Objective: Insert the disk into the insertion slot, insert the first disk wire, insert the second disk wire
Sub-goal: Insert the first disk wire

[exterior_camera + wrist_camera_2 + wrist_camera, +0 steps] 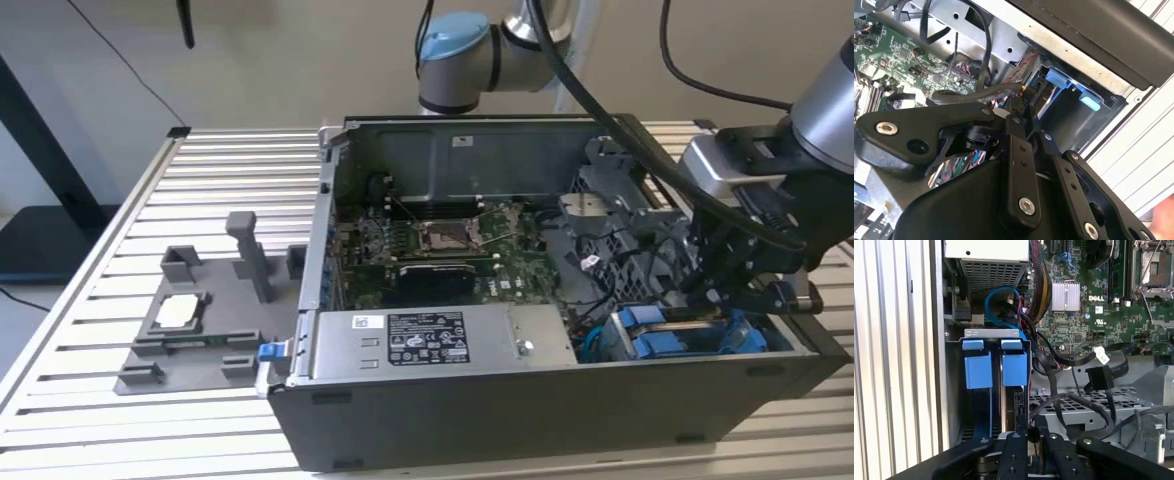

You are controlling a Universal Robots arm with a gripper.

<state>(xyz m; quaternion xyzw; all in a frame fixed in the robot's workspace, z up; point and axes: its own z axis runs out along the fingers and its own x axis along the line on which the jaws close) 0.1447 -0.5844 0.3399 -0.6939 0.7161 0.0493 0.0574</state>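
The disk [1015,369], in its blue carrier with two blue end tabs, stands on edge inside the insertion slot [996,333], the grey cage in the case's corner at the exterior view's right. The same blue tabs [661,340] show in the exterior view and the second wrist view [1059,80]. My gripper [701,300] reaches down into the case just above the disk's exposed edge. In both wrist views its fingers [1014,450] stand close together, shut on a small black plug of a black disk wire [969,95]. Another black plug [1096,377] on a loose cable lies beside the cage.
A silver power-supply box [427,340] sits along the case's front wall next to the cage. The green motherboard [441,240] fills the case's middle. Cable bundles [1039,285] crowd the gap near the cage. A grey fixture [200,320] rests on the slatted table [134,200] at the exterior view's left.
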